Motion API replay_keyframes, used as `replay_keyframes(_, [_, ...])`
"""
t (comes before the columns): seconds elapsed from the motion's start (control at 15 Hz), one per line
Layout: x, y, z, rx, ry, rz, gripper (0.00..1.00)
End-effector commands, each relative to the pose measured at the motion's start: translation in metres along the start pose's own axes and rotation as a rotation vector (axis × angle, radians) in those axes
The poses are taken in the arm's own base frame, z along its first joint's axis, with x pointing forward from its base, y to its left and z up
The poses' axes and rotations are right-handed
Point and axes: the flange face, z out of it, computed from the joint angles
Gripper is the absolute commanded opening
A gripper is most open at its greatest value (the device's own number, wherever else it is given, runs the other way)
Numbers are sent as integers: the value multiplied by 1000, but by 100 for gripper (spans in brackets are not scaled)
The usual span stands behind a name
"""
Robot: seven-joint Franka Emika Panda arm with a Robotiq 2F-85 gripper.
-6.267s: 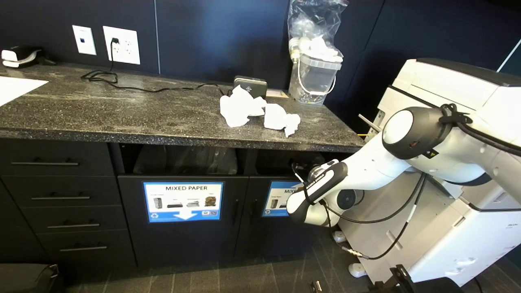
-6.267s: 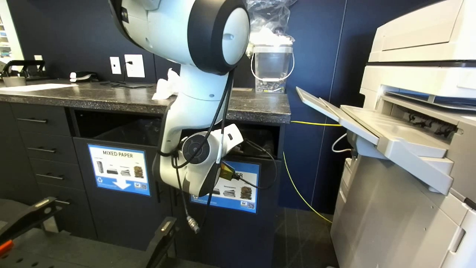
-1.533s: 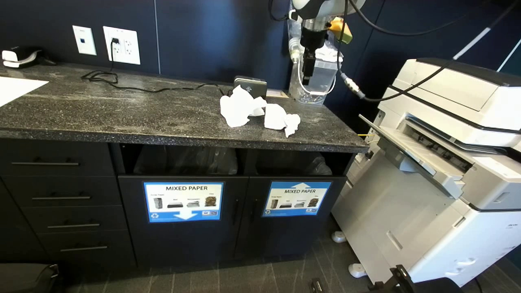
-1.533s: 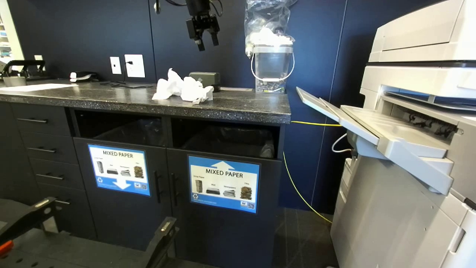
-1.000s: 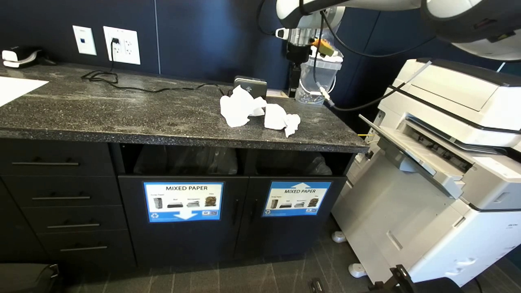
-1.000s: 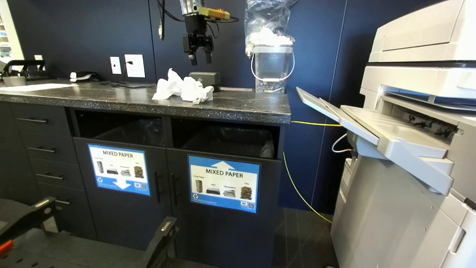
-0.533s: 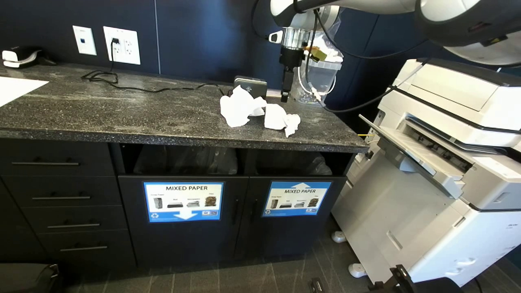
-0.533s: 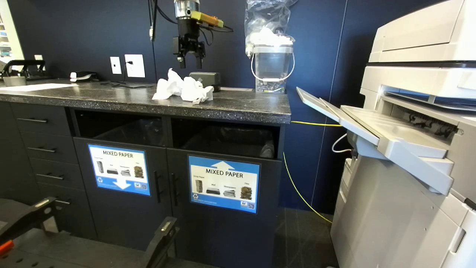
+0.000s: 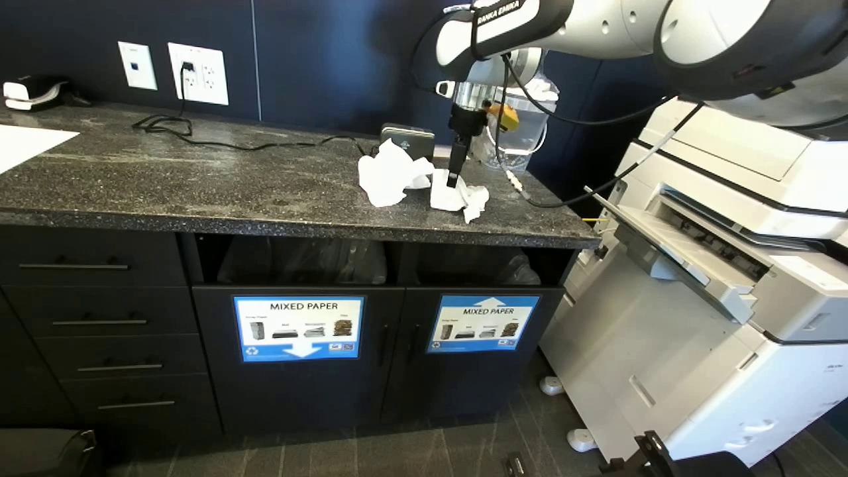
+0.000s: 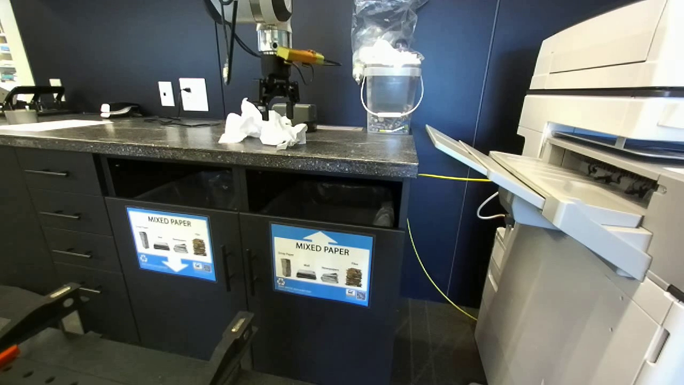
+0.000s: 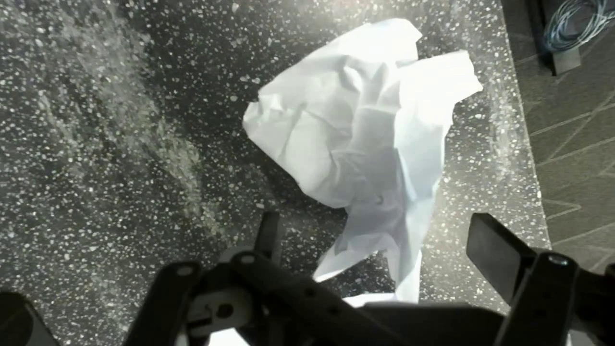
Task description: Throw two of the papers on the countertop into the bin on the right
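Note:
Two crumpled white papers lie side by side on the dark speckled countertop (image 9: 232,179). The left wad (image 9: 386,175) also shows in an exterior view (image 10: 240,125). The right wad (image 9: 439,199) has my gripper (image 9: 452,184) low over it, pointing down. In the wrist view my gripper (image 11: 375,228) is open, with part of a crumpled paper (image 11: 346,129) between and beyond its fingers. Whether the fingers touch it I cannot tell. The right bin (image 10: 342,200) is an open dark slot under the countertop, with a blue-and-white label (image 10: 322,262) reading "MIXED PAPER".
A small dark box (image 9: 409,140) stands behind the papers, with a black cable (image 9: 265,144) running left. A clear bucket (image 10: 393,96) with a plastic bag stands at the back right. A similar left slot (image 10: 176,187) and a large printer (image 10: 556,299) flank the right bin.
My arm has risen from in front of the cabinets to above the countertop. The open gripper has then moved left and down to the right wad. The papers have not moved.

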Motion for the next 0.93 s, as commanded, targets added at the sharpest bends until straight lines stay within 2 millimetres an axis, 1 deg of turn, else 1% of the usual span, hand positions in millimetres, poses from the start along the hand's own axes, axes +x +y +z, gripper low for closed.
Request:
replay_keyframes(0.0, [-6,5,8,-42,31,61,100])
replay_keyframes(0.4, [-18,7,22,-64,41,105,100])
replay_keyframes(0.87, [-24,7,27,-70,46,124,100])
